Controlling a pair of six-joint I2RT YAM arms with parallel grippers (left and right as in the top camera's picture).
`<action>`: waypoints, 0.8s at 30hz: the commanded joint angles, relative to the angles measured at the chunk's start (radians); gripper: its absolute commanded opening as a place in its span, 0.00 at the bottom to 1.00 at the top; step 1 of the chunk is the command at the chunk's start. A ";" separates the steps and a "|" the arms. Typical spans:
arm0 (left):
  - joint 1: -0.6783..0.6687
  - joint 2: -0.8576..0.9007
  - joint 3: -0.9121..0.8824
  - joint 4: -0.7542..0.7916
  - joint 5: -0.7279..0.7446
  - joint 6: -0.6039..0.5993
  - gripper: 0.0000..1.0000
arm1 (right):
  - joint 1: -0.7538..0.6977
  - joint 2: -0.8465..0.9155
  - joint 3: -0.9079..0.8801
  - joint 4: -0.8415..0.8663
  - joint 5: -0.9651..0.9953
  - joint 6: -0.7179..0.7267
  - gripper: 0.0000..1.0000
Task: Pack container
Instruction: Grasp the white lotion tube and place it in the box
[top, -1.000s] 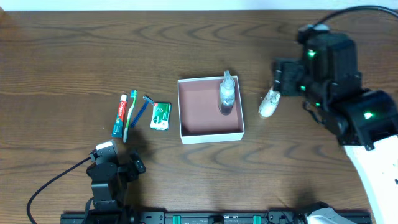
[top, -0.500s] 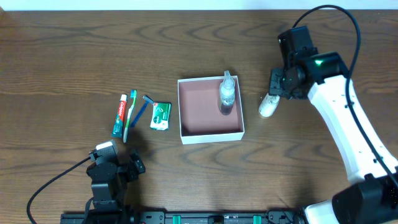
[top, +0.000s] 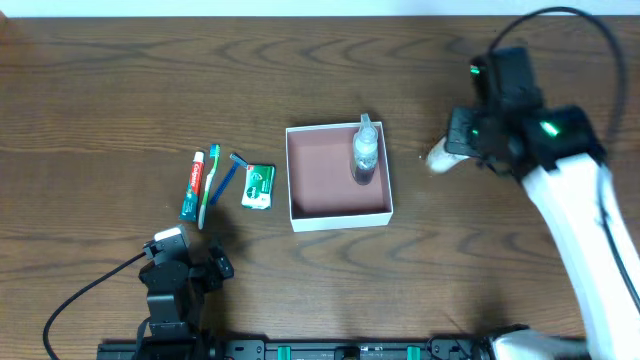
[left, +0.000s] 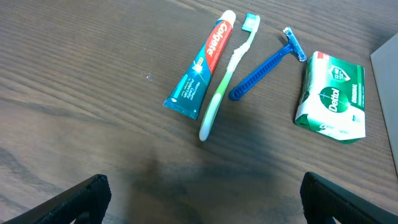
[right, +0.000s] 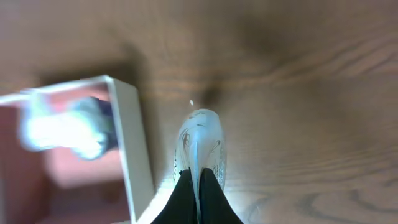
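The right gripper (right: 198, 186) is clamping its dark fingers (right: 185, 194) tight on a small whitish item (right: 200, 146), with no gap showing between them beyond the item's own thickness. This is the change: a second ago the item was lying on the table just right of the container, with the gripper arriving over it. Now it is hanging nose-out from the fingertips and is sitting a little higher and further right of the container in the overhead view. A soft shadow is falling on the wood beyond it, so it is probably coming clear of the table. For the packing, that would mean the pick is done and the carry over the wall is what is left.

Just past the item, the container (right: 127, 143) is showing its thin white right wall. A clear bottle (top: 366, 150) is already lying inside, against that side.

Left of the container, the green-and-white packet (left: 331, 96), razor (left: 267, 71), toothbrush (left: 227, 81) and toothpaste (left: 202, 65) are waiting on the table. Furthest from the container, the left gripper (left: 202, 205) is hovering with its fingers spread wide, holding nothing.
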 joint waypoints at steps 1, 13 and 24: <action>0.004 -0.007 -0.012 0.001 -0.001 -0.001 0.98 | 0.042 -0.129 0.025 0.016 -0.035 -0.006 0.01; 0.004 -0.007 -0.012 0.001 -0.001 -0.001 0.98 | 0.244 -0.170 0.025 -0.026 -0.158 0.051 0.02; 0.004 -0.007 -0.012 0.001 -0.001 -0.001 0.98 | 0.289 0.023 0.025 0.003 -0.153 0.053 0.01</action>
